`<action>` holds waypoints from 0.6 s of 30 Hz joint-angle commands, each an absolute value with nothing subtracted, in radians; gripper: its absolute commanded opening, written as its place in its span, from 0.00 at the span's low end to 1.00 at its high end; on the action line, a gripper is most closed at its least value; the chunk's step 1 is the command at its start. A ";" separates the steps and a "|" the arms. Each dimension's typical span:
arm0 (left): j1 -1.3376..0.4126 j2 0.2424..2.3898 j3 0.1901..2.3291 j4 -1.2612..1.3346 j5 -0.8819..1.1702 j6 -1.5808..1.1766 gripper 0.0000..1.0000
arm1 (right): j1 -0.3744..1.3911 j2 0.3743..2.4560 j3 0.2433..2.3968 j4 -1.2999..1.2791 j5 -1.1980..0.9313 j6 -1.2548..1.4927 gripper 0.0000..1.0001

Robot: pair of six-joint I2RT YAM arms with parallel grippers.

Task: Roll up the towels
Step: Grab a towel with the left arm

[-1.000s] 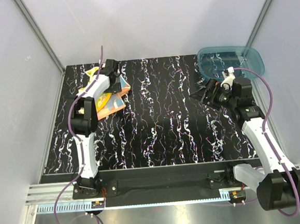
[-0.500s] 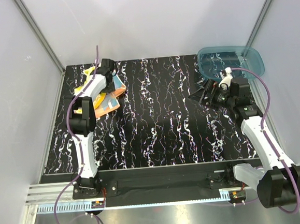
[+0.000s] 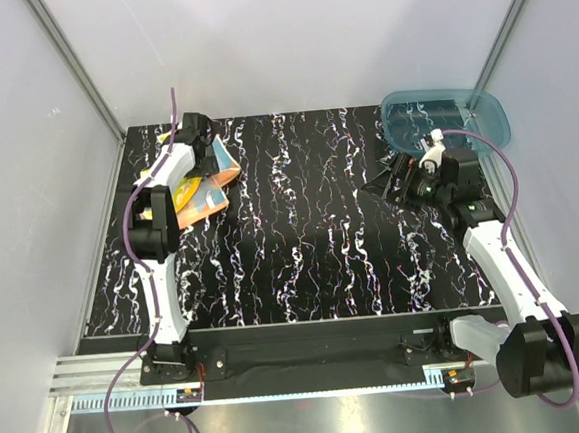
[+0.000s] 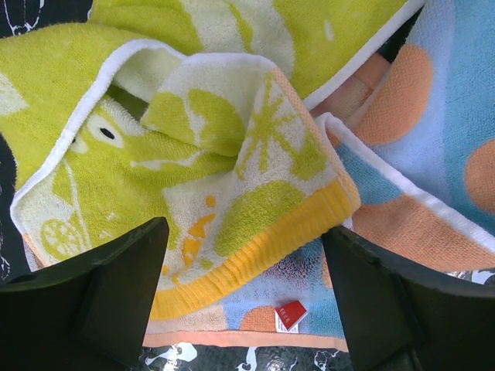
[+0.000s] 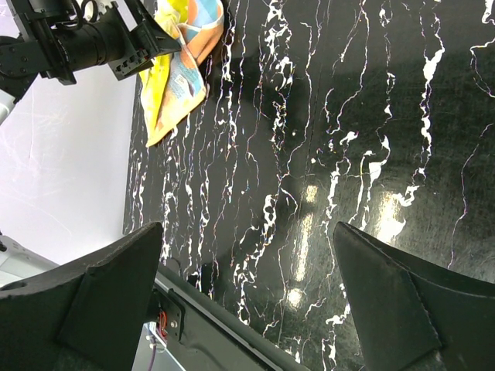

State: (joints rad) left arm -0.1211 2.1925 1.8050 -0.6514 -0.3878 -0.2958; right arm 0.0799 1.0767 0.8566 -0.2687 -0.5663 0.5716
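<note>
Left jaws: you see them wide above crumpled yellow towel [image 4: 193,178] lying partly on orange towel [image 4: 433,124]; right jaws wide, empty, over surface [image 5: 348,116]

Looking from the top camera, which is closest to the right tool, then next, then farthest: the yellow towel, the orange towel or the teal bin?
1. teal bin, just behind the right tool.
2. orange towel, across the table, left.
3. yellow towel, farther left.

Bright, diffuse light throughout; shadows are faint. In the right wrist view the glossy table [image 5: 348,116] shows white glare patches toward 5 o'clock. The yellow towel [image 4: 100,178] is in crisp focus.
</note>
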 commanded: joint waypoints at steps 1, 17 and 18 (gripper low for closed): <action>-0.106 2.146 1.819 -0.621 -0.373 -0.305 0.86 | 0.094 1.086 0.903 -0.259 -0.565 0.549 1.00; -0.002 2.036 1.672 -0.489 -0.121 -0.402 0.88 | 0.113 1.117 0.905 -0.256 -0.568 0.538 1.00; -0.002 2.030 1.666 -0.474 -0.114 -0.406 0.88 | 0.114 1.118 0.904 -0.256 -0.568 0.538 1.00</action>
State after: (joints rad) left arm -0.0071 2.1082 1.6928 -0.5499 -0.1810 -0.3752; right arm 0.0975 1.1141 0.8600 -0.2684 -0.5663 0.5617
